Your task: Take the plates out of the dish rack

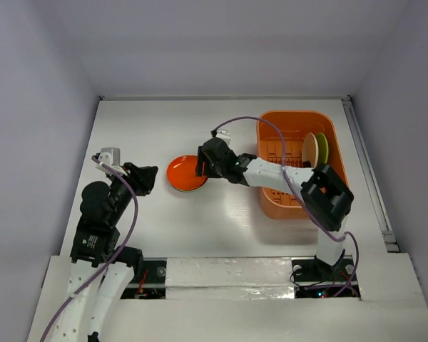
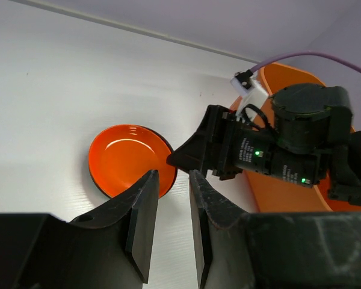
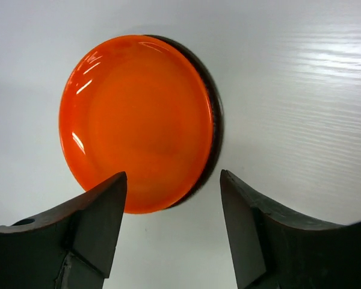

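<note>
View from above: orange plate (image 1: 184, 173) flat on tabletop (image 1: 143, 128) beside rack (image 1: 297, 114); right hand (image 1: 200, 167) at its rim; cream plate (image 1: 312, 147) and green plate (image 1: 322, 147) upright in rack. Left wrist: left hand (image 2: 173, 176) narrowly parted, empty. Right wrist: right hand (image 3: 172, 174) spread wide, holding nothing; orange plate (image 3: 135, 120) glossy and rigid, probably light, slippery and breakable, so pinch across the rim.

orange plate (image 1: 185, 173) flat, plates (image 1: 314, 149) upright in rack (image 1: 292, 115)

One plate (image 1: 182, 173) lies on the table (image 1: 150, 128) left of the dish rack (image 1: 297, 115); two plates (image 1: 314, 149) stand inside.
</note>
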Controlling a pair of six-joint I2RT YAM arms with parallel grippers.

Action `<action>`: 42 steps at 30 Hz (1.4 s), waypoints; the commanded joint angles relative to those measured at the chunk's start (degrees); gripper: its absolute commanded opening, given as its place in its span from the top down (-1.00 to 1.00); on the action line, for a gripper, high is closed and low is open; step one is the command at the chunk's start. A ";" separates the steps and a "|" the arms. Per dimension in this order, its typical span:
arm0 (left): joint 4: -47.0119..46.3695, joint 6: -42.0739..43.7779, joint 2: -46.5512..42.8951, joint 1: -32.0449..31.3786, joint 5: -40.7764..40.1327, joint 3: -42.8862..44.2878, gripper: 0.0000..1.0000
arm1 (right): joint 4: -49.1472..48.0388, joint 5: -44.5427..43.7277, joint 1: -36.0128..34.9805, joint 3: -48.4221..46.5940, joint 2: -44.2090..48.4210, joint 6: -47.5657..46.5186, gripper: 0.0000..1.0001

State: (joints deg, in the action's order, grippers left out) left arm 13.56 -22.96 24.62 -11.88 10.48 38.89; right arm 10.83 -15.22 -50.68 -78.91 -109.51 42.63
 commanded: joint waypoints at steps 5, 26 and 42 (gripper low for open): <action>-1.78 0.11 -0.63 0.28 -0.02 -0.13 0.51 | 11.48 -17.24 -0.04 -2.21 13.70 -7.39 0.13; -1.70 0.11 -1.51 -0.78 -0.37 -0.13 0.83 | 23.36 -28.90 32.31 9.92 30.16 -19.42 0.03; -1.70 0.20 -1.68 -1.30 -0.46 -0.05 0.51 | 25.90 -29.07 33.54 2.98 22.14 -24.61 0.56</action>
State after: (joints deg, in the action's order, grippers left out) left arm 13.56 -23.00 23.44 -12.80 10.24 38.89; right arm 36.12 -43.55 -16.12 -72.14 -89.89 19.81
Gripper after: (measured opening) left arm 0.241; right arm 0.235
